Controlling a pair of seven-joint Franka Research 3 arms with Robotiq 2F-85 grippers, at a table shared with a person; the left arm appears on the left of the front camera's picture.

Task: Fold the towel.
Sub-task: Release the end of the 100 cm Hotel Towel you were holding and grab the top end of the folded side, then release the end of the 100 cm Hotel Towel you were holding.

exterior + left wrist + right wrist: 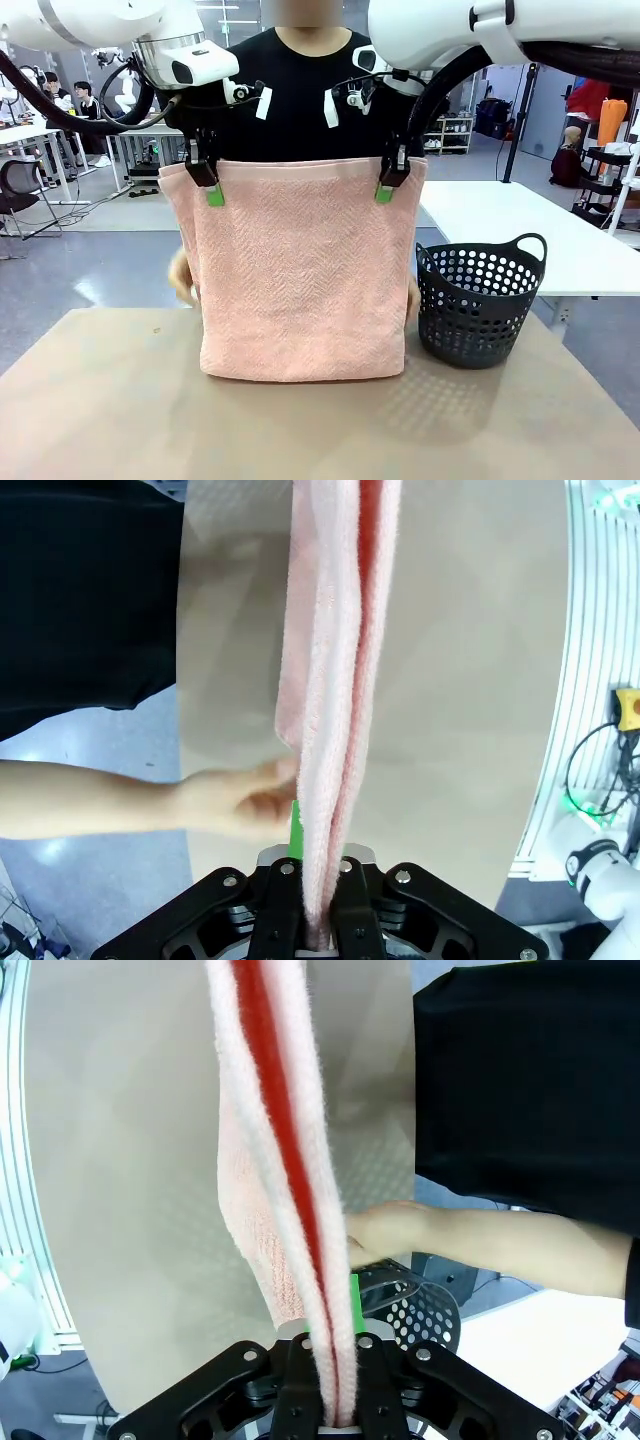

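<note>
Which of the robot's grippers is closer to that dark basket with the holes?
Right. The right gripper pinches the towel corner above and beside the basket; the left gripper holds the opposite corner, farther away.

Bright even overhead light, front view sharp. Basket (480,300) throws faint dotted shadow on bench (150,400). Wrist views: towel (325,780) soft near lens (edges bend, wide-angle).

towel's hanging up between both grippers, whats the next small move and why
Probably lower both together to lay the towel on the table: left gripper and right gripper are shut on its top corners, and it hangs doubled with its bottom edge at the tabletop.
</note>
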